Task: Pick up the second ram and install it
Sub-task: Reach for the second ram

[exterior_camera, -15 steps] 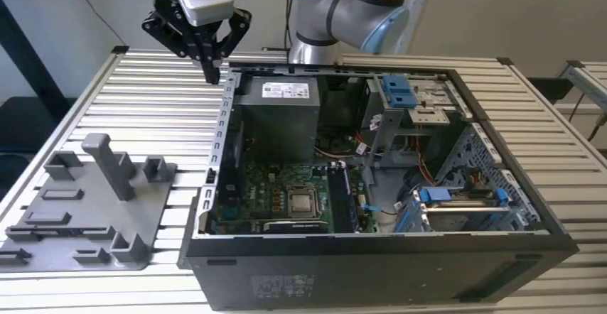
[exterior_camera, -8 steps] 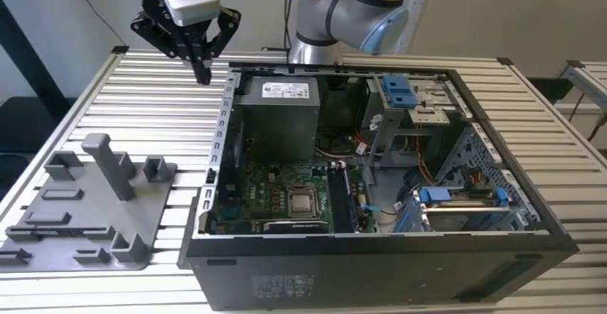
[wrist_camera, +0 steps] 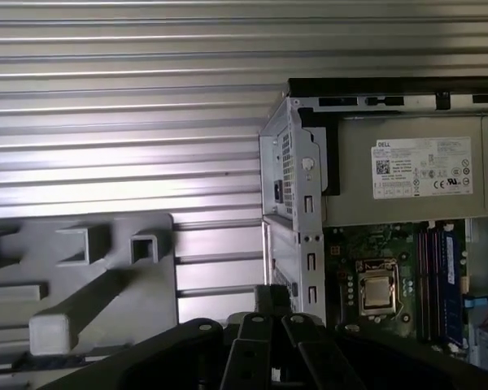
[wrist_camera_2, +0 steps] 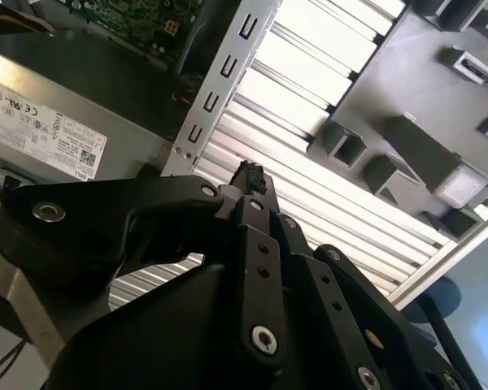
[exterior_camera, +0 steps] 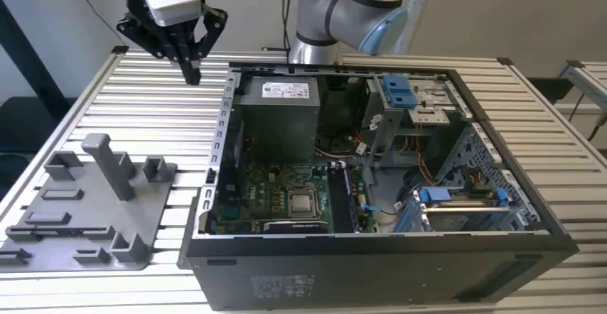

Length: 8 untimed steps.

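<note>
My gripper point(exterior_camera: 192, 77) hangs above the slatted table, between the grey fixture tray point(exterior_camera: 57, 218) and the back corner of the open computer case point(exterior_camera: 379, 264). Its black fingers meet at the tip and nothing shows between them in both wrist views point(wrist_camera_2: 248, 175) point(wrist_camera: 272, 297). I cannot pick out the second ram as a loose card on the tray or in the fingers. In the first wrist view, a bluish strip point(wrist_camera: 451, 272) stands in the memory slots beside the processor point(wrist_camera: 377, 292). I cannot tell which card it is.
The tray's tall upright post point(exterior_camera: 109, 165) and lower blocks stand at the exterior view's left. Inside the case are the power supply point(exterior_camera: 280, 108), the motherboard point(exterior_camera: 275, 186) and blue drive latches point(exterior_camera: 399, 90). The arm's base point(exterior_camera: 332, 15) rises behind the case.
</note>
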{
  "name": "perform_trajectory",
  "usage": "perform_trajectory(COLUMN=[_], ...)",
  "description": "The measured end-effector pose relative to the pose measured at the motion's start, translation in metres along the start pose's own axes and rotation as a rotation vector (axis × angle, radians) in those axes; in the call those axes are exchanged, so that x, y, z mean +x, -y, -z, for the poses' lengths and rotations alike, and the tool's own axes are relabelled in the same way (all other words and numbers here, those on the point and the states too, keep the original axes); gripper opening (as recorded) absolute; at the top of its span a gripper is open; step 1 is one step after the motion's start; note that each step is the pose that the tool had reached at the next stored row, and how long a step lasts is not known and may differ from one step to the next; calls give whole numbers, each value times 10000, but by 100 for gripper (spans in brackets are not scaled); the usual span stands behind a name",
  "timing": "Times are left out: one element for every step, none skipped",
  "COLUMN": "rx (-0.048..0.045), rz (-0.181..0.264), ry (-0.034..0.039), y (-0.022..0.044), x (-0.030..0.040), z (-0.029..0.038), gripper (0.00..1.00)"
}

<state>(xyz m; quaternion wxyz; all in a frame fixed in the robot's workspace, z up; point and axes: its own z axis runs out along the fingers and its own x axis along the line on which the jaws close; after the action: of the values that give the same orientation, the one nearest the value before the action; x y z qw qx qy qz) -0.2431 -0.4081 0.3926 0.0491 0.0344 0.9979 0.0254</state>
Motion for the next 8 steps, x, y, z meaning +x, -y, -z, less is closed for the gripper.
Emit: perform_trajectory(rx=[-1,-2,-3,-5,-5,-6,-7,-9], rz=[1,1,3,3,3,4,6,6], ry=[15,27,40,53,65,79,93,107], y=[6,10,15,20,24,30,36,42], x=[23,42,62,81,99,119,140,160], z=[2,5,7,9,11,13,15,17], gripper=[11,11,11,11,11,11,11,11])
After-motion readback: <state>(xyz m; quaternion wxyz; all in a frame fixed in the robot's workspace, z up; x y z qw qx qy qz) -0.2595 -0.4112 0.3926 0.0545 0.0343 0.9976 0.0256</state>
